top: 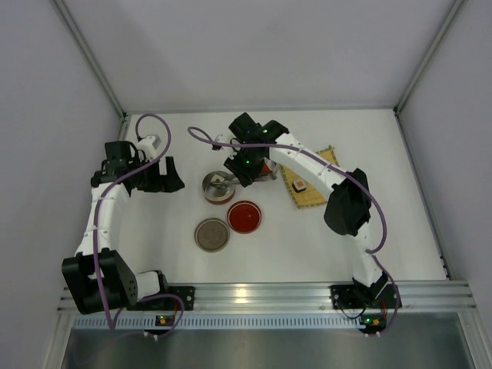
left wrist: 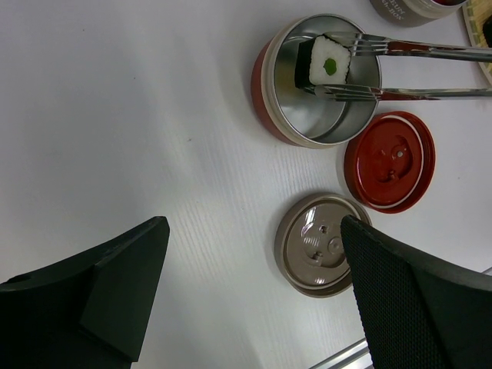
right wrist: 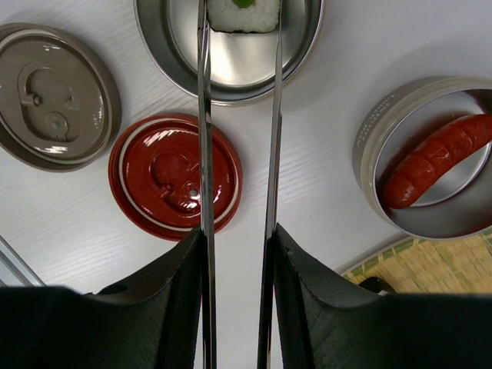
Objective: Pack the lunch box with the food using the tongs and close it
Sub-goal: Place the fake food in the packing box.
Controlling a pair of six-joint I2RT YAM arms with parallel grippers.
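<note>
Right tool (right wrist: 238, 238) clenched on slim silvery metal tongs (right wrist: 204, 115), black fingers squeezing both blades from the outside, blades nearly parallel and reaching away from the wrist. Pinched between the tong tips: small cube-like sushi piece (left wrist: 323, 63), white rice, dark wrap, green centre. Held inside the mouth of round steel lunch-box tin with a red outer wall (left wrist: 270, 92); resting on the tin's floor or hanging above it, cannot tell. Just beside that tin, on the near side, flat round red lid (right wrist: 175, 183), lying upside down with its moulded inner face up. Next to it, close but apart, flat round grey-brown lid (left wrist: 319, 242), also inner face up. To the right of the red-walled tin, second round steel tin with a pale grey wall (right wrist: 370, 134), with small elongated red sausage piece (right wrist: 438, 157) lying across its floor. Beyond that, at the right, yellow bamboo mat (top: 314, 198) flat on white worktop (left wrist: 115, 115), carrying another sushi piece with an orange centre (top: 299, 185). Left tool (left wrist: 250, 227) spread wide, gripping nothing, hovering over bare worktop to the left of the red-walled tin and well apart from it, black fingers framing the grey-brown lid in the left wrist view.
</note>
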